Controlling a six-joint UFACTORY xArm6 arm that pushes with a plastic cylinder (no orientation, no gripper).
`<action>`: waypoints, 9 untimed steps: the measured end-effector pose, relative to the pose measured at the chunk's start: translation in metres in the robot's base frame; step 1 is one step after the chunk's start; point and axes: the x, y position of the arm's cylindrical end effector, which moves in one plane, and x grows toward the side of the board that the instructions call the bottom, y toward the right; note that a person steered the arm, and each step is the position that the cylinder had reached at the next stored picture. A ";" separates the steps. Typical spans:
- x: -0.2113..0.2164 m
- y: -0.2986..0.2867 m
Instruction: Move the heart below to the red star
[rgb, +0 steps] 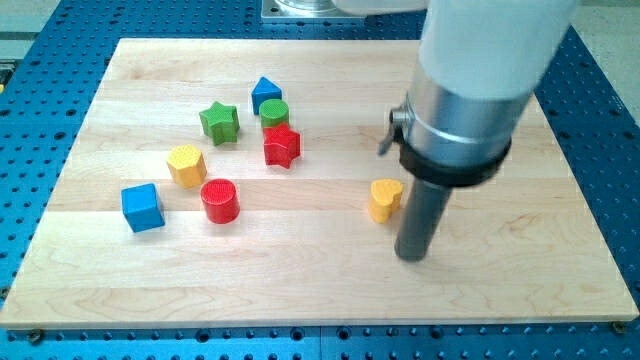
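A yellow heart lies on the wooden board right of centre. A red star lies to its upper left, well apart from it. My tip rests on the board just to the lower right of the yellow heart, close to it; whether they touch I cannot tell. The rod rises from the tip into a wide silver and white arm body that fills the view's upper right.
A green cylinder and a blue house-shaped block sit just above the red star. A green star, yellow hexagon, red cylinder and blue cube lie further left. The board sits on a blue perforated table.
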 end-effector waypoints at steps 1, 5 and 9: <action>-0.029 -0.024; -0.059 -0.034; -0.088 -0.082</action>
